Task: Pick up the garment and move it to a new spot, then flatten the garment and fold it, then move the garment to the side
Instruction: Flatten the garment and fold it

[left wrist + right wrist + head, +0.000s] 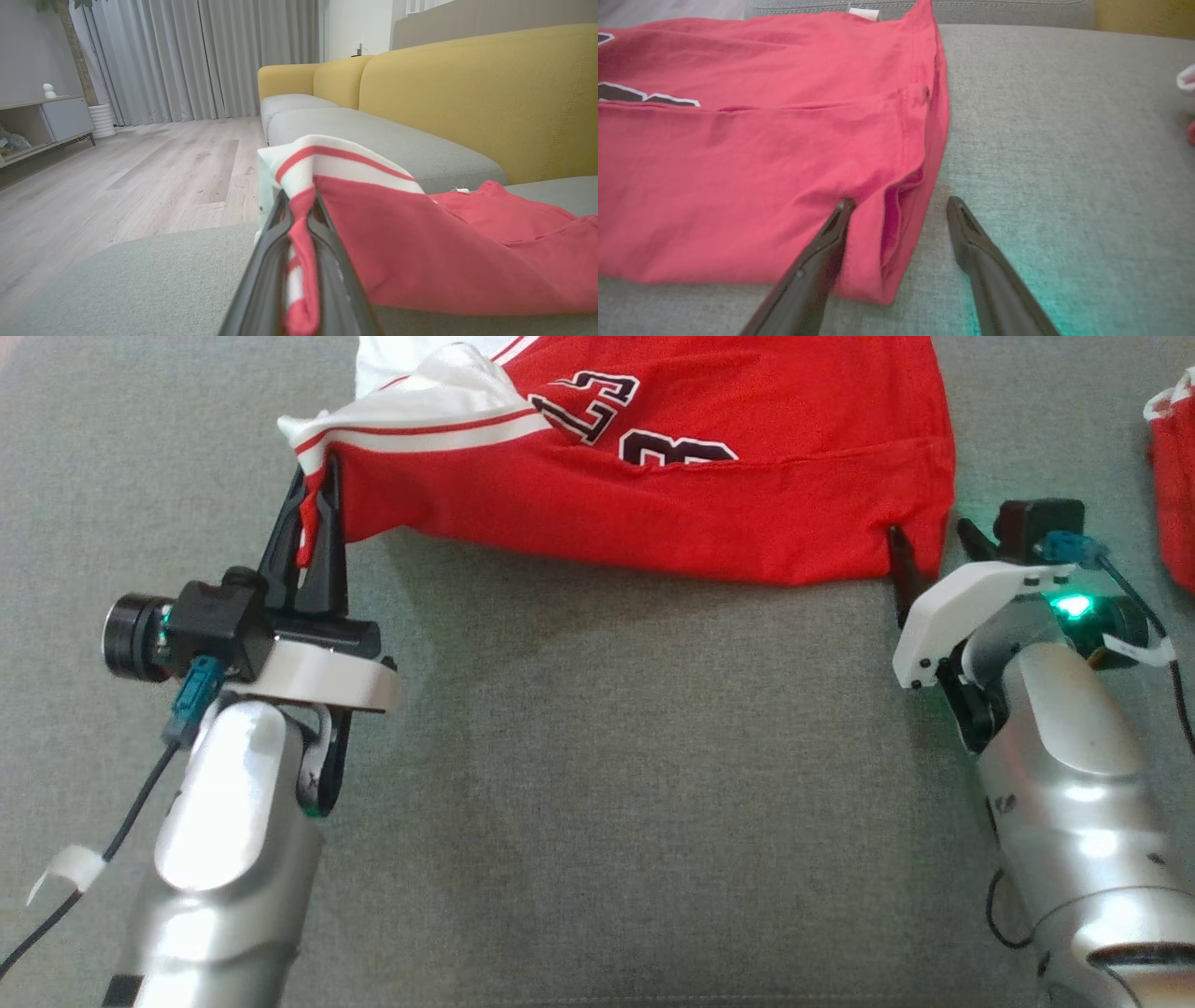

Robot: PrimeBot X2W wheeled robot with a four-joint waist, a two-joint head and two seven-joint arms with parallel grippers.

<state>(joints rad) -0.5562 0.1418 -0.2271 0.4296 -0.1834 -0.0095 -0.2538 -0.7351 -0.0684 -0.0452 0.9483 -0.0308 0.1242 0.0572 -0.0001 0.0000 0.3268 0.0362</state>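
The grey sofa seat (597,756) spreads under everything, with its yellow backrest (467,102) behind. The red jersey (709,495) lies mostly flat on the far part of the seat, its white-striped corner raised at the left. The left end effector (316,490) is clamped tight on that striped corner. The right end effector (932,537) stands wide and holds nothing, one finger over the jersey's near right corner, the other over bare seat. Another red cloth (1174,476) lies at the right edge.

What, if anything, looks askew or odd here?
The jersey sits lopsided: its white-trimmed corner is bunched and lifted off the sofa cushion in the shut left end effector, while the opposite near corner lies flat, ungripped, straddled by the open right end effector.
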